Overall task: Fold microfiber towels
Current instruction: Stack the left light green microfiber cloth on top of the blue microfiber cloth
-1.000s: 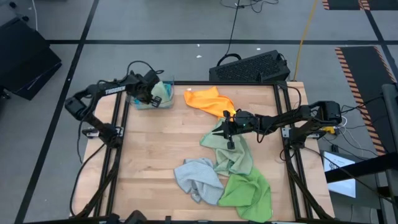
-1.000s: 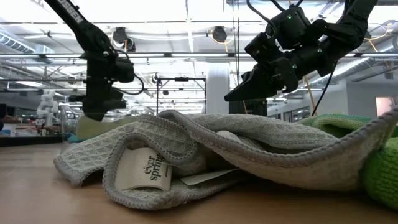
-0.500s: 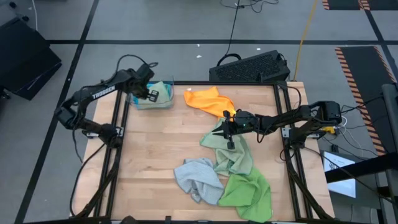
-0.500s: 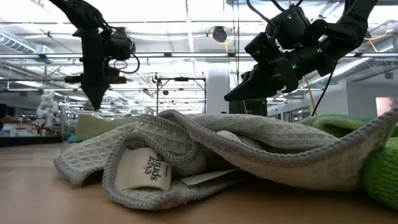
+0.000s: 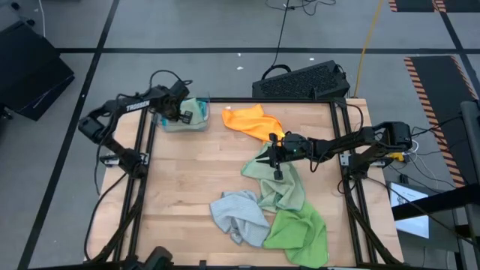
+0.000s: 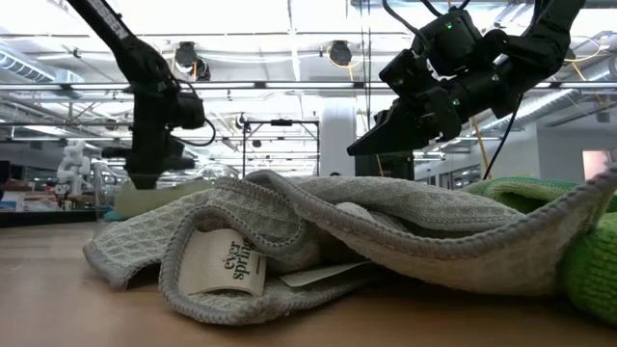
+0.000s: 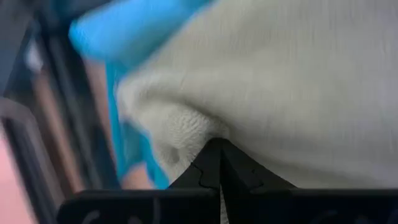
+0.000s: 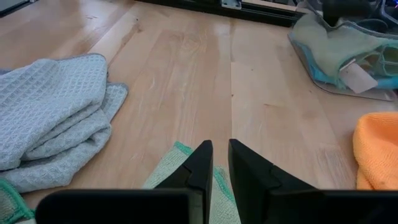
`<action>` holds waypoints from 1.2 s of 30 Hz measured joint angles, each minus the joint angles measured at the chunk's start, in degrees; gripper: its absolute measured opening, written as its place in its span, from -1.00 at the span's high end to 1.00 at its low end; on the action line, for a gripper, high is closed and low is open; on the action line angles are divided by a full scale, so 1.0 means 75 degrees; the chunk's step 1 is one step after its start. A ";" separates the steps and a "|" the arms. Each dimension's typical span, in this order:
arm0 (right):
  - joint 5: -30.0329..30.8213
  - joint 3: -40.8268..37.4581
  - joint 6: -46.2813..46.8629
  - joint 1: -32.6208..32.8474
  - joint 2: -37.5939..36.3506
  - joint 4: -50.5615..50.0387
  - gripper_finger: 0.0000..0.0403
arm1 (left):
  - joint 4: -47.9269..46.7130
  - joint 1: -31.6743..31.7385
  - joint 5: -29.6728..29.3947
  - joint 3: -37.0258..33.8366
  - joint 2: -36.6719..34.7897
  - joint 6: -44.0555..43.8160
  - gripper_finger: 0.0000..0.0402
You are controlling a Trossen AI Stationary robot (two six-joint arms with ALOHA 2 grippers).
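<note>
left gripper closed over corner towels.

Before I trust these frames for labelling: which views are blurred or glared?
Left wrist view: blurred, pale sage green towel fills it. Low view: light grey towel sharp up close, ceiling lights glare behind. High and right wrist views: evenly lit, table clear.

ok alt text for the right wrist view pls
The right claw hovers over a pale sage green waffle cloth on the wooden table, with a crumpled light grey towel and an orange cloth nearby.
</note>
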 joint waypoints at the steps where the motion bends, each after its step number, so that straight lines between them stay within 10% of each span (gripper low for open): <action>1: 0.0000 -0.0002 0.0005 0.0000 0.0000 0.0000 0.78 | 0.0267 0.0079 0.0037 0.0000 0.0138 0.0048 0.99; 20: 0.0003 0.0000 0.0026 -0.0003 0.0003 0.0046 0.78 | 0.0448 -0.0344 0.0477 0.0277 -0.1117 0.0071 0.99; 36: 0.0002 0.0001 0.0262 0.0000 0.0003 -0.0027 0.78 | 0.1470 -0.0267 0.0630 0.0317 0.1112 0.0331 0.99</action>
